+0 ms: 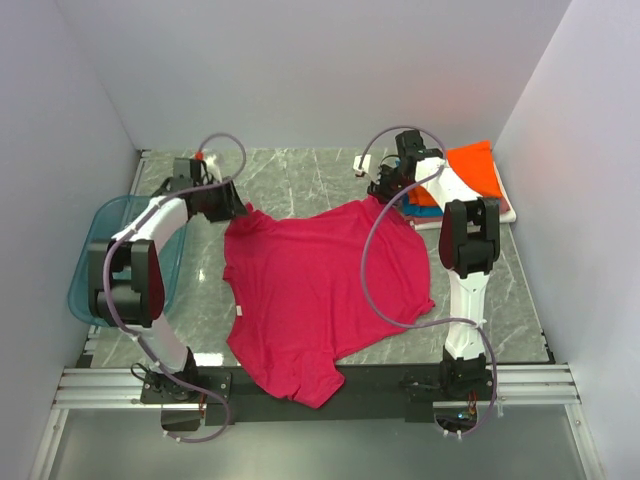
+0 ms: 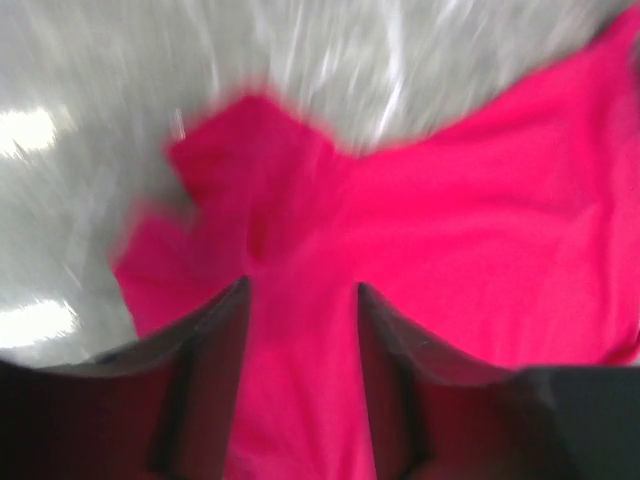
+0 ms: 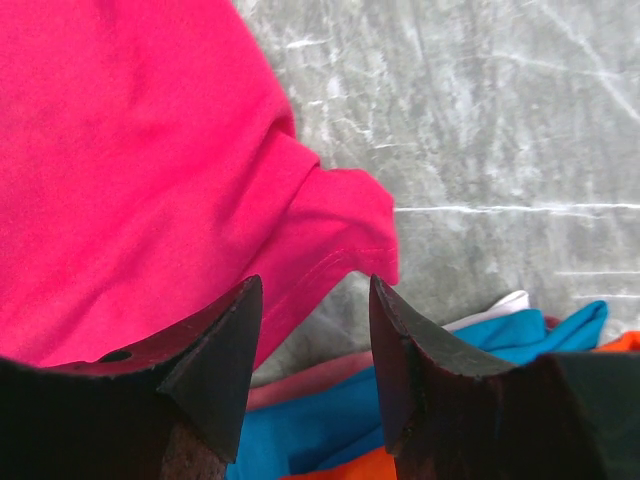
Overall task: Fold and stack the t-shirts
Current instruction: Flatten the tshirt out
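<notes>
The left end effector (image 2: 303, 290) hangs low over the far left corner of the magenta-red t-shirt (image 1: 320, 280). Its two fingers stand apart, with cloth showing in the gap between them. The wrist view is smeared with blur, but the jaws look open and not pinched on the fabric. A short sleeve (image 2: 215, 175) sticks out just ahead of the fingertips, lying flat on the grey marbled worktop (image 1: 300, 170).

The right end effector (image 3: 315, 285) is over at the shirt's far right corner, and it is also open. Its fingers (image 3: 225, 350) straddle the edge of the other sleeve (image 3: 340, 230) without closing on it.

The magenta shirt itself lies spread out in the middle of the worktop between the two arms. It is rumpled here and there, and its near end drapes over the front edge onto the dark rail.

Just beyond the right end effector, at the far right corner of the worktop, sits the pile of folded t-shirts. The orange one (image 1: 475, 165) is on top. From the right wrist, teal-blue (image 3: 330, 420), pinkish (image 3: 300, 380) and white (image 3: 495, 305) edges peek out.

A translucent blue tray (image 1: 78, 285) rests at the left side, beside the left arm.
</notes>
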Tool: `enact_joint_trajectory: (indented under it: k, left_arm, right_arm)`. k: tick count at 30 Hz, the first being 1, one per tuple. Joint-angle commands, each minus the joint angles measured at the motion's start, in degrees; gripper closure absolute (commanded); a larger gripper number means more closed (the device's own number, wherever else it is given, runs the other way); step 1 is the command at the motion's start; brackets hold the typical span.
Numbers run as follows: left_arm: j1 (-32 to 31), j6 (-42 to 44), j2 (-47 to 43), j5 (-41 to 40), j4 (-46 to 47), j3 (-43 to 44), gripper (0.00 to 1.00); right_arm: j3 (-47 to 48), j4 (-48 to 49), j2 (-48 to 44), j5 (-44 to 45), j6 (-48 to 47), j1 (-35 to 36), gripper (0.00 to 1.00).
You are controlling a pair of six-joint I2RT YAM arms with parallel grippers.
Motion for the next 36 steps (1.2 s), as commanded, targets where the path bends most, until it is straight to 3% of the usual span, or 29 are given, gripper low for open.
enact_joint_trajectory:
  k: [1, 5, 13, 24, 27, 30, 31, 34, 36]
  left_arm:
    - [-1.45, 1.22, -1.82, 0.46, -5.19, -4.71, 0.45]
    - [-1.27, 0.60, -7.46, -10.08, -3.00, -6.13, 0.32]
    - [-0.66, 4.46, -1.94, -17.30, -4.05, 0.36, 0.33]
    - [-0.83, 5.52, 16.77, -5.00, -9.76, 16.62, 0.38]
    - [-0.92, 5.87, 17.84, -4.21, -10.55, 17.07, 0.48]
    - [-0.92, 5.61, 16.10, -2.90, -9.33, 14.97, 0.63]
    - [-0.92, 5.43, 15.30, -1.93, -8.88, 13.83, 0.77]
    - [-1.62, 4.64, 10.65, 0.18, -7.13, 10.93, 0.99]
    - [-3.11, 4.47, 5.66, 0.89, -5.72, 8.82, 1.00]
  right_arm:
    - [-0.59, 1.61, -3.91, -1.68, 0.83, -0.49, 0.46]
    - [-0.76, 1.35, -3.91, -1.86, 0.92, -0.49, 0.46]
    - [0.20, 1.26, -3.73, -1.95, 1.44, -0.49, 0.46]
    - [-1.99, 2.58, -4.61, -2.13, 2.41, -0.49, 0.47]
    - [-2.87, 2.93, -5.31, -2.12, 2.41, -0.58, 0.47]
    - [-3.75, 3.19, -6.01, -2.56, 2.50, -0.58, 0.47]
    - [-3.75, 3.19, -6.10, -2.74, 2.58, -0.49, 0.47]
    - [-3.92, 3.02, -6.81, -3.18, 3.02, -0.58, 0.47]
    - [-4.62, 3.02, -7.42, -3.35, 3.11, -0.58, 0.48]
